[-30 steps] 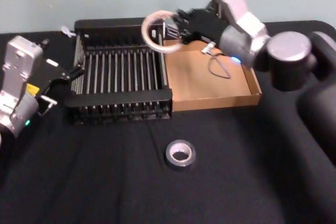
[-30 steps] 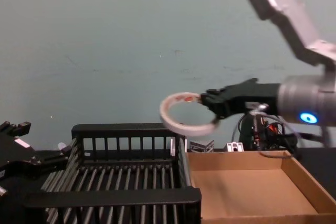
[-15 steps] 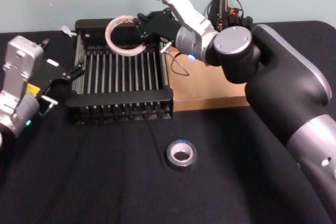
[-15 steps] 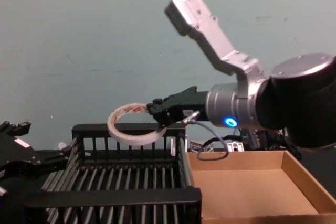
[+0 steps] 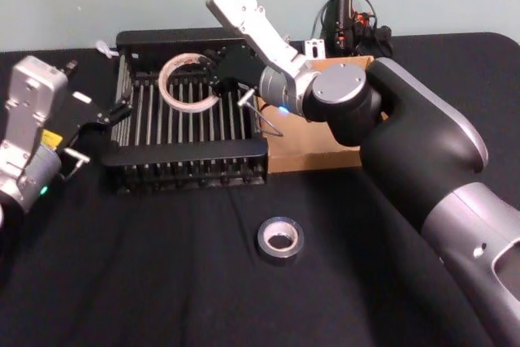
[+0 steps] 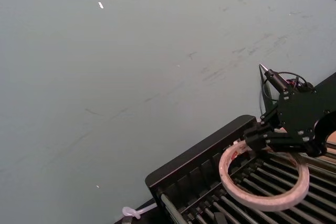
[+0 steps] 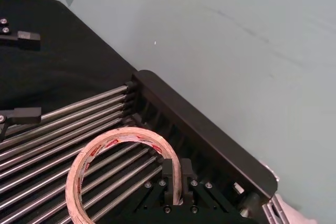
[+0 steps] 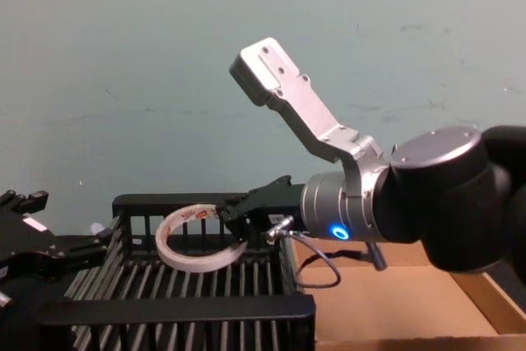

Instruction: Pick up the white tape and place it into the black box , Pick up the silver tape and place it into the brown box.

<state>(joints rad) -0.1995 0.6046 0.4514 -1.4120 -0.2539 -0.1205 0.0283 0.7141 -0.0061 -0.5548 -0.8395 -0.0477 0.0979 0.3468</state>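
My left gripper (image 5: 110, 111) sits idle at the left side of the black box (image 5: 188, 156), just off its outer wall, its jaws apart and holding nothing. The black box stands on the black table (image 5: 146, 282), with the brown box (image 5: 313, 145) touching its right wall. My right gripper (image 5: 218, 79) reaches across from the right and hangs over the rear half of the black box, jaws clamped on the rim of the white tape (image 5: 188, 83). The ring is held tilted above the slatted floor; I cannot tell whether it touches the slats. The silver tape (image 5: 280, 237) lies flat on the table in front of both boxes, well apart from either gripper.
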